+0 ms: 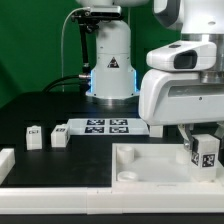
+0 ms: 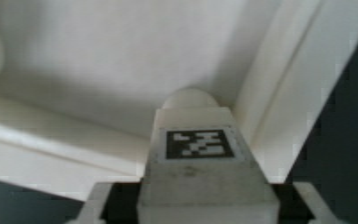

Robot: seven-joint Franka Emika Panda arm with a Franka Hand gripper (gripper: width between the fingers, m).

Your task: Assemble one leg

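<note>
Beside slab [image 1: 150, 165] rim, fingers [image 1: 203, 172] gripping leg [image 1: 205, 153]

Legs: four. One in gripper [image 1: 205, 152], over slab at table's near edge; two loose, leg [image 1: 34, 134] and leg [image 1: 59, 135], on table toward exterior view's left; another loose just right of marker board. Slab [image 1: 140, 165]: one. Marker board [image 1: 105, 126]: one. Arm [image 1: 180, 85]: one.

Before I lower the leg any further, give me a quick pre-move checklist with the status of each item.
1. Leg held in the hand: ok.
2. Leg upright, tag facing out: ok.
3. Leg over the tabletop slab, near its corner on the exterior view's right: ok.
4. Tip lined up with a socket: cannot tell.
5. Spare legs apart from the slab: ok.
6. Marker board untouched: ok.
</note>
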